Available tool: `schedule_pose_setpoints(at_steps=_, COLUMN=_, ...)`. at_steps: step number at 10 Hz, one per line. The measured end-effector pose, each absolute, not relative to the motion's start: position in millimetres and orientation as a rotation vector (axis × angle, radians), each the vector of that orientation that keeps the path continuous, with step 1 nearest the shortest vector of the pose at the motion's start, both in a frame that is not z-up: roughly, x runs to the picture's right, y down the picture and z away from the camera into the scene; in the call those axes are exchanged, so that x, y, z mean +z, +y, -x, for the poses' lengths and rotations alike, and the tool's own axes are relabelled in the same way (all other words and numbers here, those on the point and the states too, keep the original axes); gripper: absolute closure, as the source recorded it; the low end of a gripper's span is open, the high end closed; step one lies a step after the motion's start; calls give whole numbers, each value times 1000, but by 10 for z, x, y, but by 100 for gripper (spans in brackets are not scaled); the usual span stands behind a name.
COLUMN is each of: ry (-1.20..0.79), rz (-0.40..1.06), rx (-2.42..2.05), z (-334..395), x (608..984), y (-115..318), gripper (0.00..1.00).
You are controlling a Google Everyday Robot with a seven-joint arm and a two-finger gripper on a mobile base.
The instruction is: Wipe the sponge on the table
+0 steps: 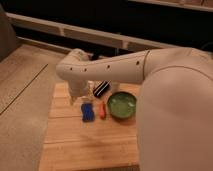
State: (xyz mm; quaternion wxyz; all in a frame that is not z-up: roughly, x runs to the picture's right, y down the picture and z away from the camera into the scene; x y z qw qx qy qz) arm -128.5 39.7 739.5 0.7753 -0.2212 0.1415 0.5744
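Small bright blue rectangular sponge [87,112] lies on the light tan wooden plank worktop [75,145], thin orange-red stick [103,110] at its 3 o'clock; the pincer [80,98] hangs close at its 11 o'clock, released or clenched I cannot tell

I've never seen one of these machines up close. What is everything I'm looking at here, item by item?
table: one, light tan wooden planks, middle of the view.
sponge: one, bright blue, on the table, beside the stick.
stick: one, thin, orange-red, lying between the sponge and the bowl.
bowl: one, green, on the table on the far side of the stick from the sponge.
striped object: one, black with pale stripes, on the table behind the stick; what it is cannot be told.
floor: grey, speckled, around the table.
arm: one, white, reaching from the right of the view over the table.
claw: one, pale, hanging from the arm's end, just above and behind the sponge.
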Motion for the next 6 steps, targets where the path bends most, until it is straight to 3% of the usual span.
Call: schedule_pose_setpoints(at_steps=6, ry=247, rz=451, rx=1200, z=1388, x=7446, y=183, gripper=35)
